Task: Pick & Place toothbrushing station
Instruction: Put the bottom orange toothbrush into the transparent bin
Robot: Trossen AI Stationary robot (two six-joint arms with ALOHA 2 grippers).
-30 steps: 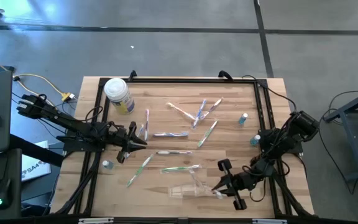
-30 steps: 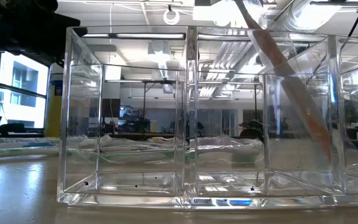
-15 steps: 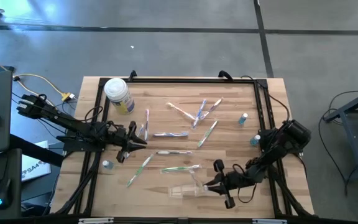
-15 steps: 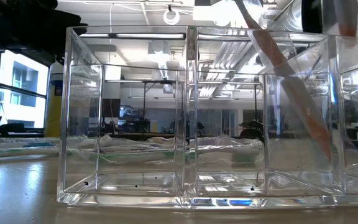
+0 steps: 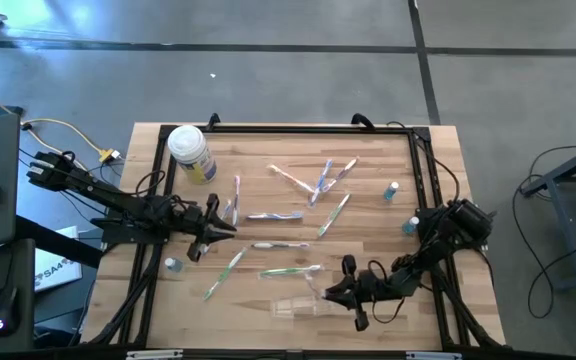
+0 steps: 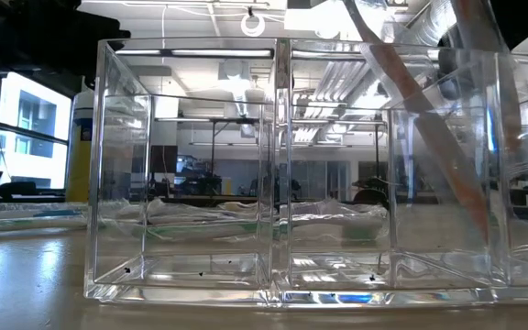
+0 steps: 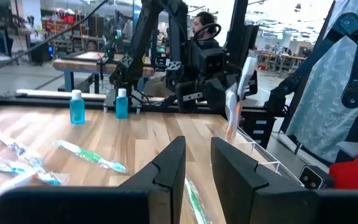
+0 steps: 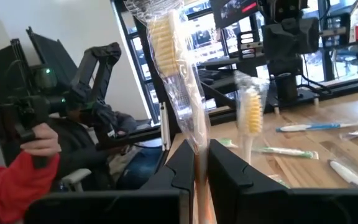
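Count, high view: one clear plastic holder [image 5: 300, 303] near the front edge of the wooden table [image 5: 368, 160], right of centre. The low view shows it divided into clear compartments. One wrapped toothbrush [image 6: 426, 119] leans in the middle compartment of that picture; the two others in sight hold nothing.

Loose toothbrushes on the table: I count about ten, though the overlapping ones at the back are hard to separate. A cluster [image 5: 320, 180] lies at back centre, one green-handled [image 5: 334, 215] just in front of it, one blue [image 5: 274, 215] at mid-table, one pale [image 5: 279, 245] and one green [image 5: 290, 270] nearer the holder, two [image 5: 233, 200] by my left gripper, one green [image 5: 223, 274] at front left.

Other items: one white-lidded jar with yellow label [image 5: 191, 152] at back left; two small blue bottles [image 5: 401, 208] at the right edge.

My right gripper [image 5: 340, 294] sits just beside the holder's right end. Its fingers [image 8: 185, 163] are nearly together, pinching one wrapped toothbrush [image 8: 174, 74] upright, bristles up.

My left gripper [image 5: 222, 222] waits at the table's left side, fingers [image 7: 166, 167] slightly apart, holding nothing.
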